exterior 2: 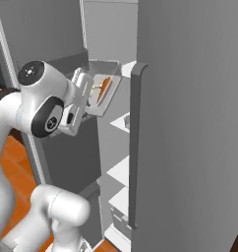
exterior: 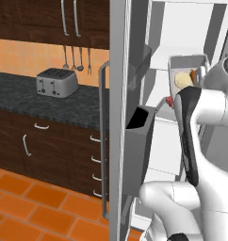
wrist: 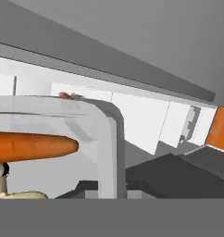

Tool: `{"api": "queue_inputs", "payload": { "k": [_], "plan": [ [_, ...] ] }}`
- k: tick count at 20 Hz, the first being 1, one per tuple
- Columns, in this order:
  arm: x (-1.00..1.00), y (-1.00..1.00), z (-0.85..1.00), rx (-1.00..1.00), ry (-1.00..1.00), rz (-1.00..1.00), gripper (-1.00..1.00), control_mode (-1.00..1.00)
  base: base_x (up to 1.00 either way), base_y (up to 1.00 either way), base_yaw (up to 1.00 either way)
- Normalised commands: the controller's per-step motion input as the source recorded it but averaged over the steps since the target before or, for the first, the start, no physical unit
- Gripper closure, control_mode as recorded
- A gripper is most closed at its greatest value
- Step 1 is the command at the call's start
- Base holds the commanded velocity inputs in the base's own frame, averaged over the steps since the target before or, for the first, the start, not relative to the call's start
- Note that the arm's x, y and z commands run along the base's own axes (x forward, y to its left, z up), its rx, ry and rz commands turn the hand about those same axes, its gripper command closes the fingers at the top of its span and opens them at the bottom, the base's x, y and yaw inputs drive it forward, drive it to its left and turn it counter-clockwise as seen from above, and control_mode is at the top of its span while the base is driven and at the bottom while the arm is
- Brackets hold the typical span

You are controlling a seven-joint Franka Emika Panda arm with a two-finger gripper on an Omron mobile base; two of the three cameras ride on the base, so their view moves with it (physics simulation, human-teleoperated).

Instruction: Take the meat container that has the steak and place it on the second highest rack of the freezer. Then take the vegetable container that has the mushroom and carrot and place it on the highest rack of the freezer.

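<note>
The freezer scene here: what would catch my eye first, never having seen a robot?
The white arm lifts the vegetable container up inside the open freezer, its gripper shut on the tray's edge. The carrot glows orange beside the pale mushroom.

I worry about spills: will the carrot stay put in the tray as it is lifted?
The carrot is round and tapered, lying loose, so it would probably roll if the tray tilts. The raised rim should likely catch it, and the mushroom beside it may block some movement.

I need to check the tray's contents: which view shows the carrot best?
The hand view: the carrot lies large across the vegetable container. The left base view shows a sliver of it; the right, a thin streak.
</note>
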Motion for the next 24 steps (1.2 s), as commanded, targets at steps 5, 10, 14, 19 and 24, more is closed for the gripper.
{"api": "queue_inputs", "payload": {
  "k": [5,10,14,19,24],
  "plan": [
    [0.90,-0.11,0.34,0.28,0.00,-0.09,1.00,-1.00,0.00,0.00,0.00],
    [0.94,-0.10,0.00,0.08,0.00,-0.06,1.00,-1.00,0.00,0.00,0.00],
    [0.94,-0.38,-0.05,0.02,-0.06,0.00,1.00,-1.00,0.00,0.00,0.00],
    [0.85,-0.42,0.01,0.00,0.11,0.00,1.00,-1.00,0.00,0.00,0.00],
    [0.82,-0.35,0.00,0.00,0.08,0.00,1.00,-1.00,0.00,0.00,0.00]
  ]
}}
